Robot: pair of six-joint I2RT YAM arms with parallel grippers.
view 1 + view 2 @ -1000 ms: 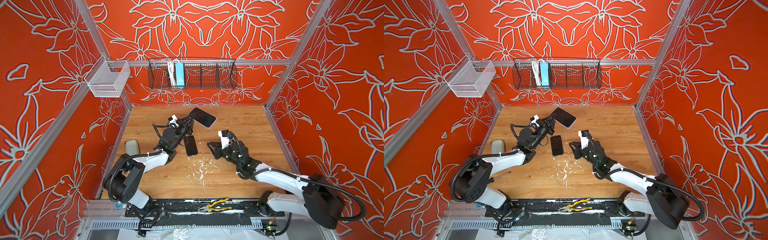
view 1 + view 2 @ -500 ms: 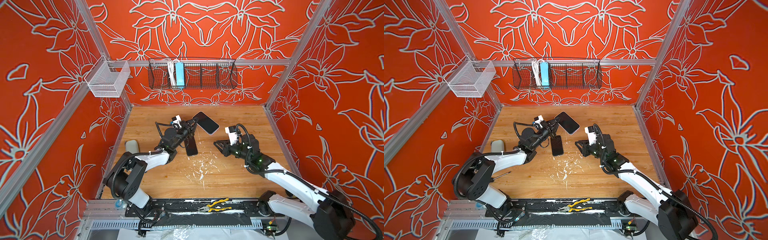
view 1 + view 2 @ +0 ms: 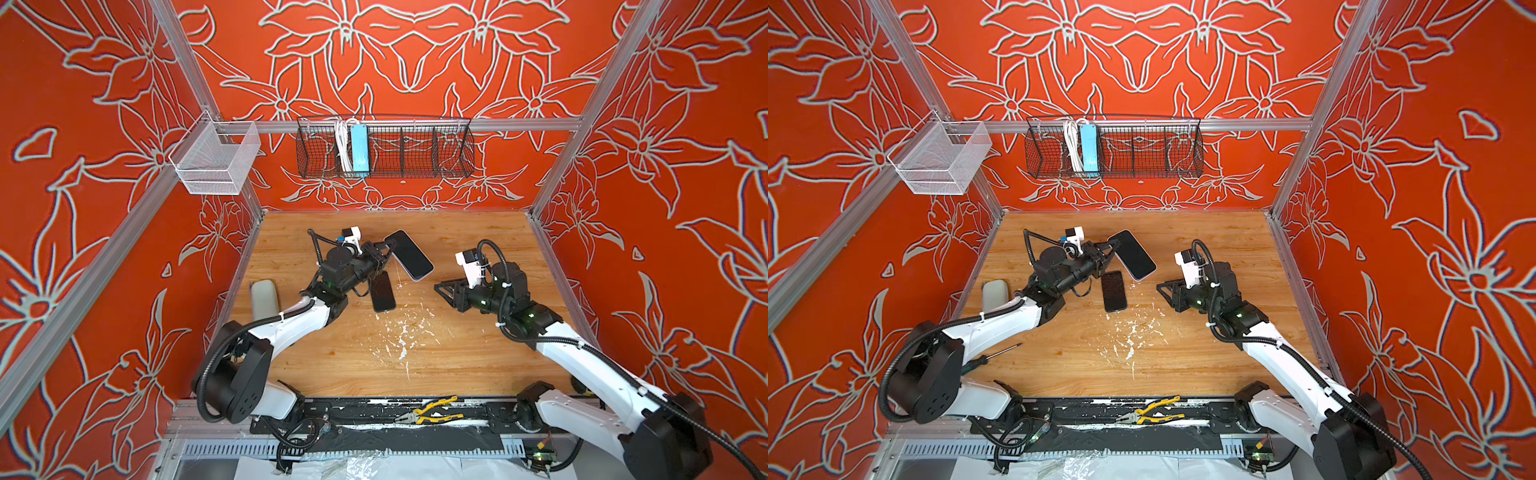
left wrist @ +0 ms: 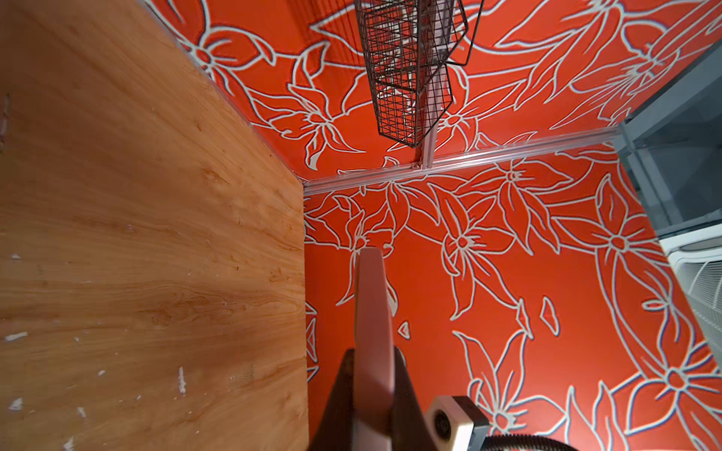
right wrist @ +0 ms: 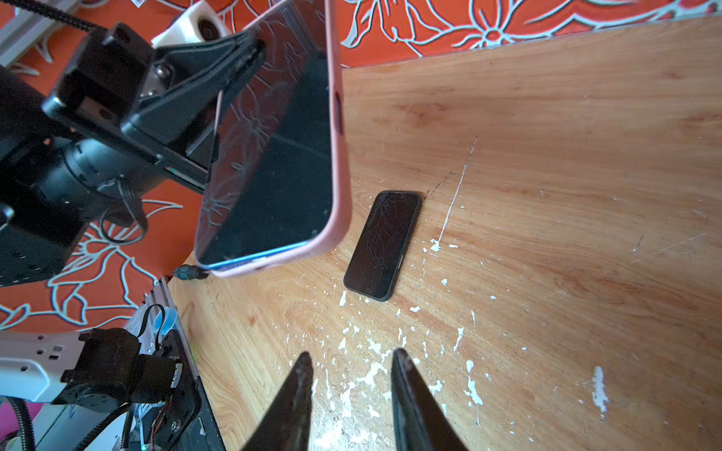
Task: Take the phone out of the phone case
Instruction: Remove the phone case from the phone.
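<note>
Two changes stand out against a second ago. The right jaws have spread: in the right wrist view a clear gap shows between the dark fingertips (image 5: 301,382), with nothing in it. The right arm (image 3: 582,353) has also drawn back a little toward its own side of the worktop (image 3: 457,361).

The left jaws stay clenched on the phone case (image 3: 419,276), gripping one long edge, and the case has drifted slightly nearer the front. It hangs above the worktop, tilted, screen side up in both top views. The phone (image 5: 273,175) sits inside the pink shell. Its dark glass fills the shell, and a thin blue edge shows at one short end. In the left wrist view the case (image 4: 373,312) runs edge-on between the fingers.

One black cracked phone (image 3: 382,292) lies flat on the worktop just beside the held case, where it lay before, near a scatter of white flecks.

On the back wall a black wire basket (image 3: 415,153) holds a white cable (image 3: 343,145) and a blue strip (image 3: 359,149), both upright toward its left end. A white mesh basket (image 3: 216,160) hangs from the left rail.
</note>
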